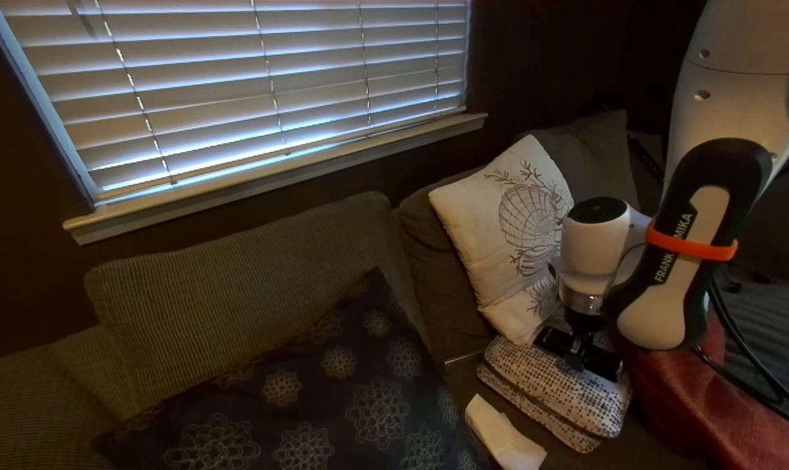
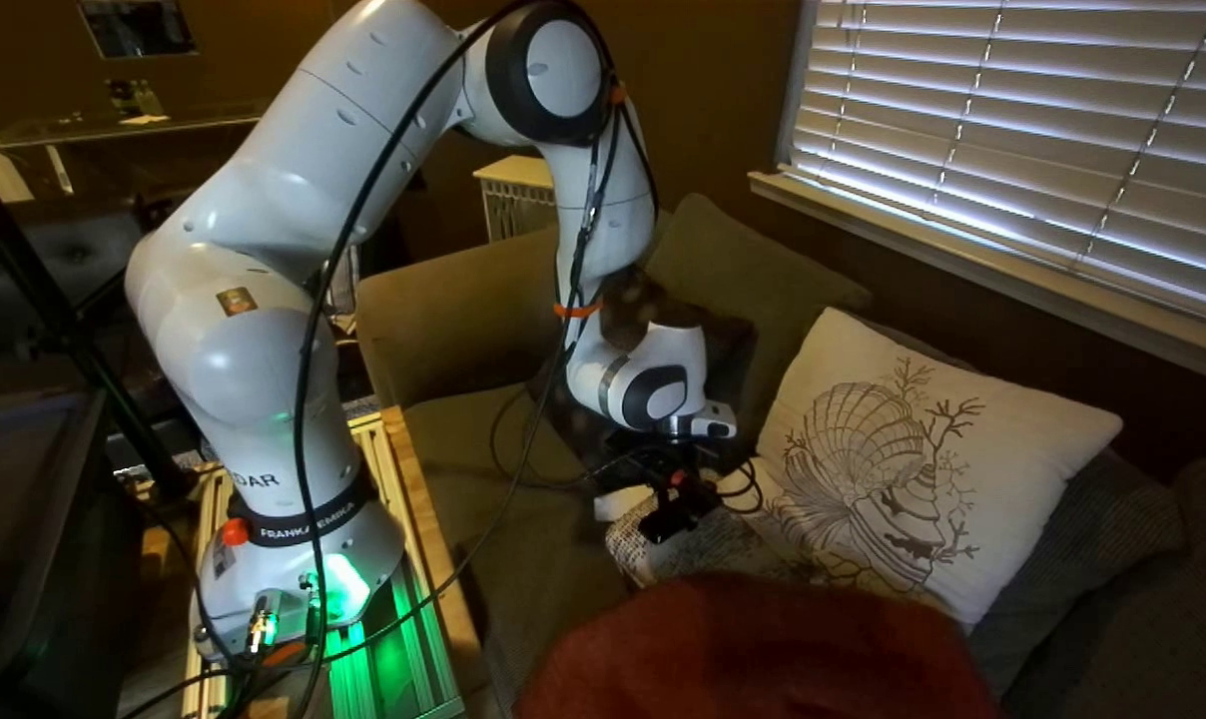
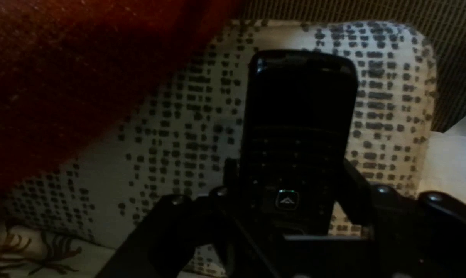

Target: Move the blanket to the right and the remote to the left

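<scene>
In the wrist view, holding the remote (image 3: pixel 298 127) in the gripper (image 3: pixel 289 173), with fingers (image 3: pixel 357 195) drawn in against both long edges, with the far end toward twelve o'clock, over a dotted pad (image 3: pixel 194 116) (lifted clear or resting on it, hard to tell). Flanked at ten o'clock by the red blanket (image 3: pixel 63 88), at eight by a shell-print pillow (image 3: pixel 32 251).

In an exterior view, set over the dotted pad with the gripper, toward four o'clock. Bordered at three from that pad by the red blanket (image 1: pixel 714 405), at nine by a dark flower-print pillow (image 1: pixel 342 385).

In an exterior view, arched with the arm (image 2: pixel 343 110) from a green-lit base (image 2: pixel 264 561) at eight o'clock, over the couch (image 2: pixel 553 569), down to the dotted pad at five. Fronted, also at five, by the red blanket (image 2: pixel 763 649). Too dark there to pick out the remote.
</scene>
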`<state>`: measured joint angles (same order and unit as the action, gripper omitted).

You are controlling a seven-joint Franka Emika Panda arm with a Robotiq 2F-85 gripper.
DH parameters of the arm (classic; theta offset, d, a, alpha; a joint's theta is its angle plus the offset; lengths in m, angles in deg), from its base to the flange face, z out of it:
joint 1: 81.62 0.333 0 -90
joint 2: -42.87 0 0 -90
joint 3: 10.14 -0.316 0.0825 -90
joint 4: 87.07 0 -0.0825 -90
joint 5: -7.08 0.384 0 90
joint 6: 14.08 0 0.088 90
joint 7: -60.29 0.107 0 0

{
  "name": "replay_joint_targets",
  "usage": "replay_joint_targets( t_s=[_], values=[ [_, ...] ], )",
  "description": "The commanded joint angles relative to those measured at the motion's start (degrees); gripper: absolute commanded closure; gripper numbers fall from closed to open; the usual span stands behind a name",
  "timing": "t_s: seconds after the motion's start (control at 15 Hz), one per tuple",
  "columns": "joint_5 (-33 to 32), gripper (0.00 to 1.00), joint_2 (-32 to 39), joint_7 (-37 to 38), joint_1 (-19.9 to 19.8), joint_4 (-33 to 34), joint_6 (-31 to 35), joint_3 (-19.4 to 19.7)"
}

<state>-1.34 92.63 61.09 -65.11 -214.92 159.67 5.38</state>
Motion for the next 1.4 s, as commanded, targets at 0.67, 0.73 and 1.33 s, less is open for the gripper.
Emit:
replay_joint_targets(
  t_s=[0.67,0.73,1.33],
  values=[
    [-1.70,0.05,0.72,-3.09,0.43,2.02,2.44,-1.02],
    [-1.64,0.01,0.79,-3.00,0.51,2.16,2.59,-0.92],
    [-1.62,0.00,0.30,-3.25,0.24,1.63,3.20,-0.84]
  ],
)
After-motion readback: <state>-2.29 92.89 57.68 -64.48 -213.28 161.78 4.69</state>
